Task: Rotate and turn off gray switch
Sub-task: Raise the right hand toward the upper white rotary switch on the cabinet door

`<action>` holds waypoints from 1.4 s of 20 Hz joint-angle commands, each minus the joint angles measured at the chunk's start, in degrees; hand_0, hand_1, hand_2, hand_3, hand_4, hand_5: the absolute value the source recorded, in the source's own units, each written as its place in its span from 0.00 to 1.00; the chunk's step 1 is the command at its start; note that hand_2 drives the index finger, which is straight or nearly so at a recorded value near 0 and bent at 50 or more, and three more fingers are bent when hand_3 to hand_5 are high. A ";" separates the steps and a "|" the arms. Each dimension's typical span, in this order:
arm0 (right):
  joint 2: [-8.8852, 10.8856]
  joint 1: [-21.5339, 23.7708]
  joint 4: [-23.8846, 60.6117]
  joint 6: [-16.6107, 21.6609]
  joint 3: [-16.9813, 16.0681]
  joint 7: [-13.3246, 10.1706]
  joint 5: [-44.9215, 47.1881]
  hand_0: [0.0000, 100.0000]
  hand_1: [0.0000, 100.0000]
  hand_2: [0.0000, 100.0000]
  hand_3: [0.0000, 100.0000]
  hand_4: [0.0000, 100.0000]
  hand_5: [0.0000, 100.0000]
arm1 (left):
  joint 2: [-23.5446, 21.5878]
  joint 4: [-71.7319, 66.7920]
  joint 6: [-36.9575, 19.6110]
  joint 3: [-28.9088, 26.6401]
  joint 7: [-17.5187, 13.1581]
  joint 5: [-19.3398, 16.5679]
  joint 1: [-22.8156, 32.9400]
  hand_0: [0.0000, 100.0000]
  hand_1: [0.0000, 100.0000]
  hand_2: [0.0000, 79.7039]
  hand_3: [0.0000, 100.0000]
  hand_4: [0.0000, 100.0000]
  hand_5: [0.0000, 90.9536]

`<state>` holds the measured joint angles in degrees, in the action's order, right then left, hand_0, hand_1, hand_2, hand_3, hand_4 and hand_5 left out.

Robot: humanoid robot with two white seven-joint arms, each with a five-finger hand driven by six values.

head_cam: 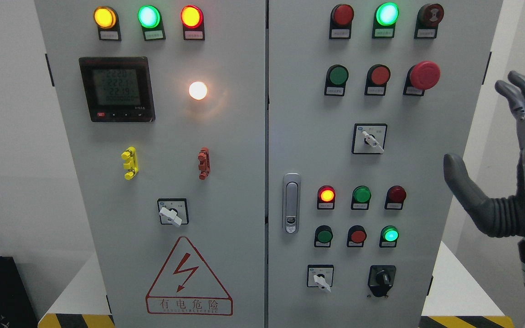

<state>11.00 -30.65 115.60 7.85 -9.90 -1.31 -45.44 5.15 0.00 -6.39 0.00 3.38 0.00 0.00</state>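
Right hand [513, 159], dark grey and ribbed at the joints, hovers upright with fingers spread, holding nothing, beside the cabinet [244, 182]. Well apart, the grey rotary switch [373, 140] sits mid-right door, lever angled down-right

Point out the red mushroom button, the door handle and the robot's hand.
Red mushroom button [424, 75], head view, on its round cap.
Door handle [291, 202], head view, on the silver lever.
Right hand [513, 182], head view, on the palm.
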 commanded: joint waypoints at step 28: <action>-2.65 -0.38 -4.33 -1.60 2.95 -0.01 -0.09 0.31 0.31 0.40 0.78 0.75 0.89 | 0.04 1.41 -0.02 -0.44 -0.04 1.14 -0.53 0.12 0.39 0.00 0.00 0.00 0.00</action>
<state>9.84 -30.86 113.66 6.84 -8.97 -1.36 -45.47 5.16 0.00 -6.40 0.00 3.38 0.00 0.00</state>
